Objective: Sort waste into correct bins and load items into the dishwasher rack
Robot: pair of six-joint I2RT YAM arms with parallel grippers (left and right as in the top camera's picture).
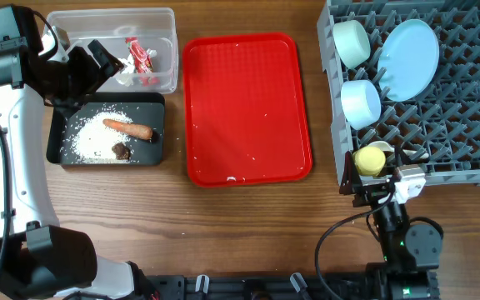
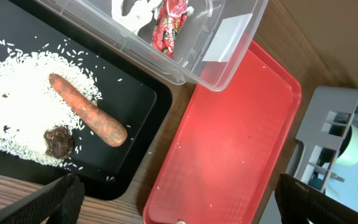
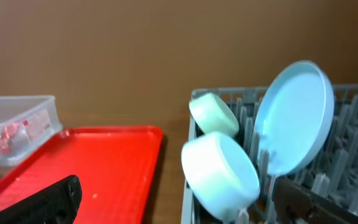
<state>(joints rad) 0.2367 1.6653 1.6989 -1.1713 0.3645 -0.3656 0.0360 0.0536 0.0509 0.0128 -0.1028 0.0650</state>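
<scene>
The clear tub (image 1: 161, 17) holds the red-and-white wrapper (image 1: 140, 58) and white tissue (image 1: 127, 73). In the black tray (image 1: 57, 142) lie rice (image 1: 86, 133), the orange-brown piece (image 1: 129, 128) and a dark lump (image 1: 122, 151). My left gripper (image 1: 97, 68) hangs open over the edge between both bins, its fingers (image 2: 55, 202) empty. The grey rack (image 1: 465, 125) carries the mint-green bowl (image 1: 351, 42), light blue plate (image 1: 408, 58), pale blue bowl (image 1: 360, 102) and yellow cup (image 1: 371, 160). My right gripper (image 1: 373, 182) is open at the rack's near left corner, beside the cup.
A flat red tray (image 1: 248, 100) lies between the bins and the rack, with a few rice grains on it. Bare wooden table runs along the front. The rack's right half holds only upright pegs.
</scene>
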